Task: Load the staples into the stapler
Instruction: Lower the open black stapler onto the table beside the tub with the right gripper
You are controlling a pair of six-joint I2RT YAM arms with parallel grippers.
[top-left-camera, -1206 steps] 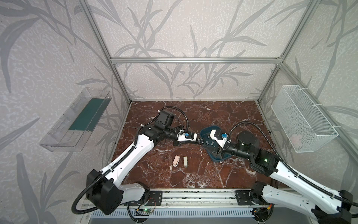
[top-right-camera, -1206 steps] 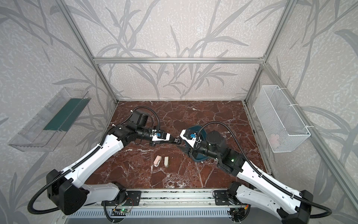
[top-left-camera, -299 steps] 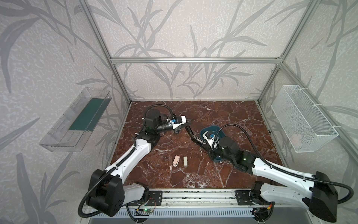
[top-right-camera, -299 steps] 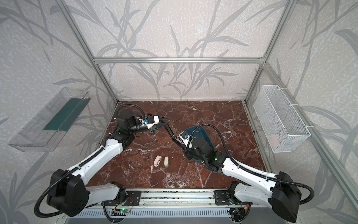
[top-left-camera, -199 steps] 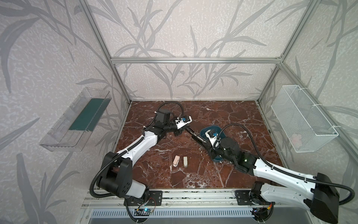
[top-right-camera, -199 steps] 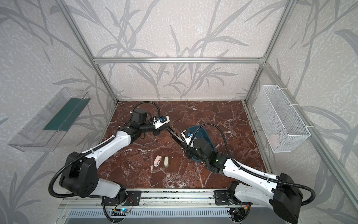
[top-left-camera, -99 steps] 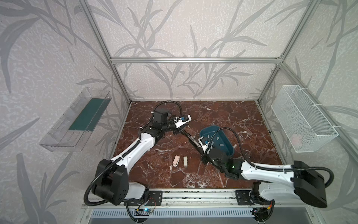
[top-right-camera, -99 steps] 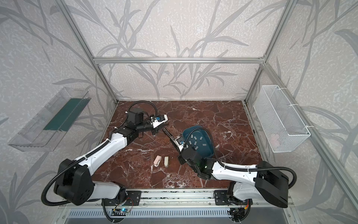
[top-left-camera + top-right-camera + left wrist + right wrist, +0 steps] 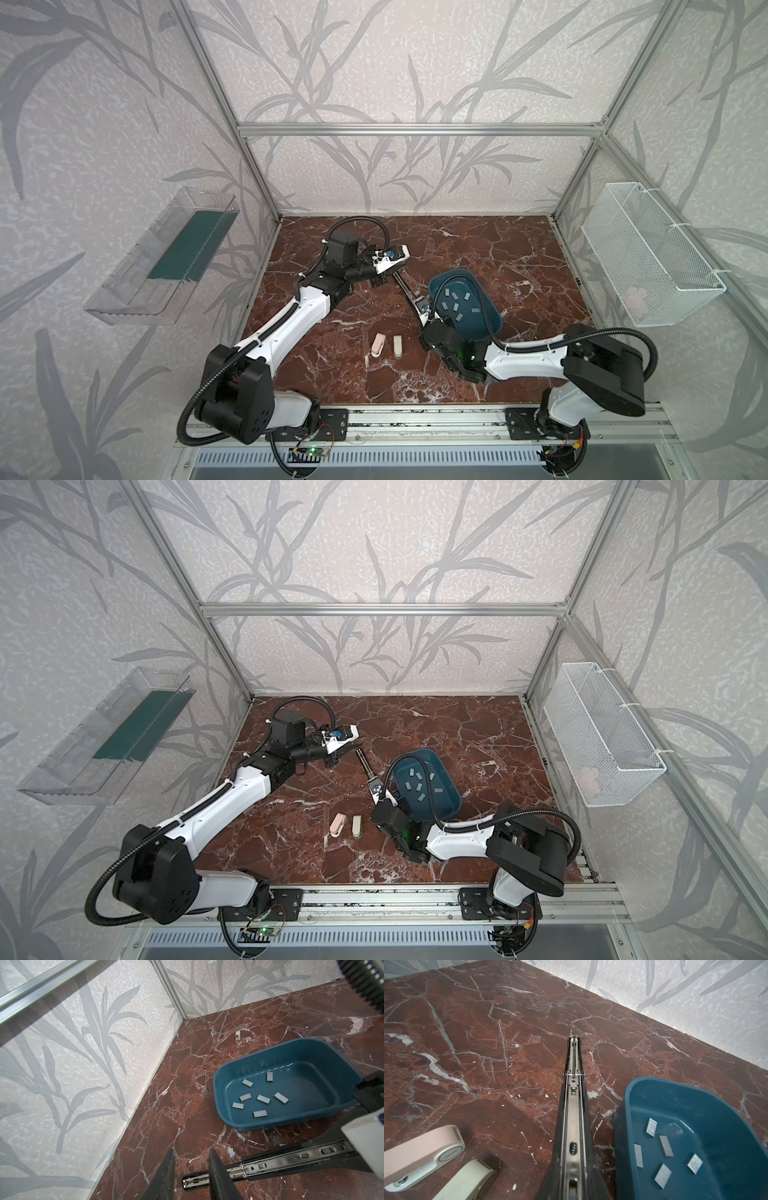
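The black stapler (image 9: 409,293) (image 9: 367,769) is open, its shiny metal channel (image 9: 270,1164) (image 9: 574,1105) facing up just above the marble floor. My right gripper (image 9: 420,316) (image 9: 572,1180) is shut on its near end. My left gripper (image 9: 395,272) (image 9: 353,748) (image 9: 192,1151) is open at the stapler's far tip, which shows between its fingers. Several grey staples (image 9: 456,306) (image 9: 419,786) (image 9: 263,1099) (image 9: 665,1145) lie in the blue tray (image 9: 482,328) (image 9: 301,1088) beside the stapler.
A pink-and-white object (image 9: 377,344) (image 9: 421,1153) and a beige one (image 9: 397,346) (image 9: 467,1180) lie on the floor near the right gripper. A clear bin (image 9: 166,266) hangs on the left wall. A wire basket (image 9: 648,257) hangs on the right wall.
My left gripper has let go of the stapler's far end and opened. The right arm has drawn back toward the front with the stapler, uncovering the tray.
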